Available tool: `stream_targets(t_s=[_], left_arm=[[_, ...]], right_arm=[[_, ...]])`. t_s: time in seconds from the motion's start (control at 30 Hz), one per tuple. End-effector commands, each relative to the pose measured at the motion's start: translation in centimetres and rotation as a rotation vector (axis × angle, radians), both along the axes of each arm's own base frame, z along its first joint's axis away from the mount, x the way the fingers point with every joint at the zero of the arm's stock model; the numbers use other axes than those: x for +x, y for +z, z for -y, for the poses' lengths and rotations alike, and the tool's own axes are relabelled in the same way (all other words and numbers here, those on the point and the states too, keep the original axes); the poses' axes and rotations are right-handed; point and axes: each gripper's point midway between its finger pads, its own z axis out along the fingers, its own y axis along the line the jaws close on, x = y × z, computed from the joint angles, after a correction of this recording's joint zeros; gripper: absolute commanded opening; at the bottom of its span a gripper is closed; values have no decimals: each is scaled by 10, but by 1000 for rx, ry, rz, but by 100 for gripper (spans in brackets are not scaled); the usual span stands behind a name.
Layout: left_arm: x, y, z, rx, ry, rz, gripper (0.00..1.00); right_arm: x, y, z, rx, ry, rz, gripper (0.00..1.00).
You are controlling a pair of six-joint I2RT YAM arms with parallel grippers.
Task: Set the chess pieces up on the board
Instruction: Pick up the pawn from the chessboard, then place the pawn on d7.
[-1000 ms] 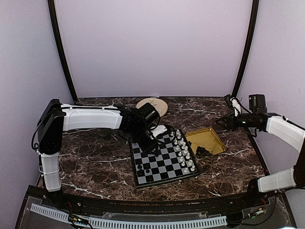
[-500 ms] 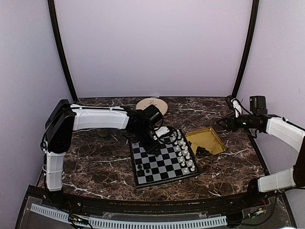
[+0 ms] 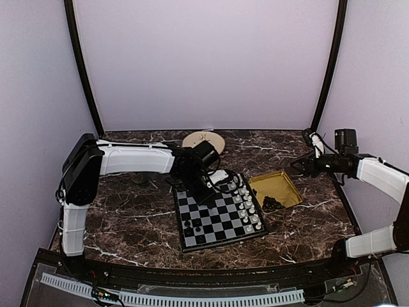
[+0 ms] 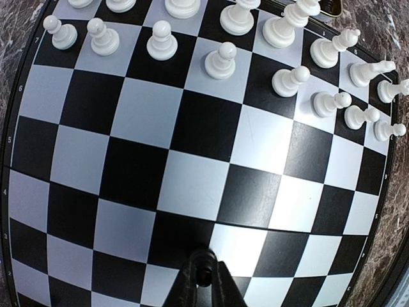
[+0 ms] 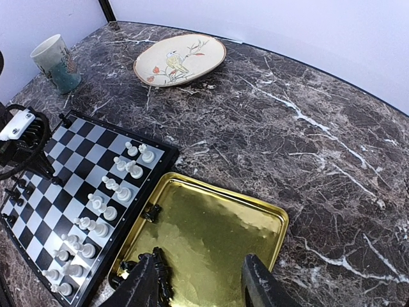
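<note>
The left gripper (image 4: pixel 204 274) hung over the chessboard (image 3: pixel 220 217) at frame centre. Its jaws were narrow, with a small dark knob between the tips; whether it was clamped could not be told. The right gripper (image 5: pixel 204 284) stood wide above the yellow tray (image 3: pixel 281 185), just right of the board. Most black chess pieces (image 3: pixel 273 204) lay heaped in the tray's lower corner, and a few stood at the board's lower left. White pieces (image 3: pixel 246 203) lined its right side. In the right wrist view, a bird-painted plate (image 5: pixel 179 59) and a mug (image 5: pixel 56 61) sat upper left. Rank numerals ran along the board's rim.
</note>
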Motion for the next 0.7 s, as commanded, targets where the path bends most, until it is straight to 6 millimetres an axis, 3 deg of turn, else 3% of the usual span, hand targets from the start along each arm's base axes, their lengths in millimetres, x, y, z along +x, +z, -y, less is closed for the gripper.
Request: stream_targets(t_s=[0.0, 0.2, 0.67], left_arm=[[-5, 10, 2, -2, -11, -14, 8], [-9, 20, -18, 35, -1, 18, 6], [-30, 16, -53, 94, 21, -1, 5]], right_arm=[[0, 1, -1, 3, 17, 21, 44], [0, 0, -1, 3, 20, 22, 44], [0, -4, -3, 10, 30, 8, 44]])
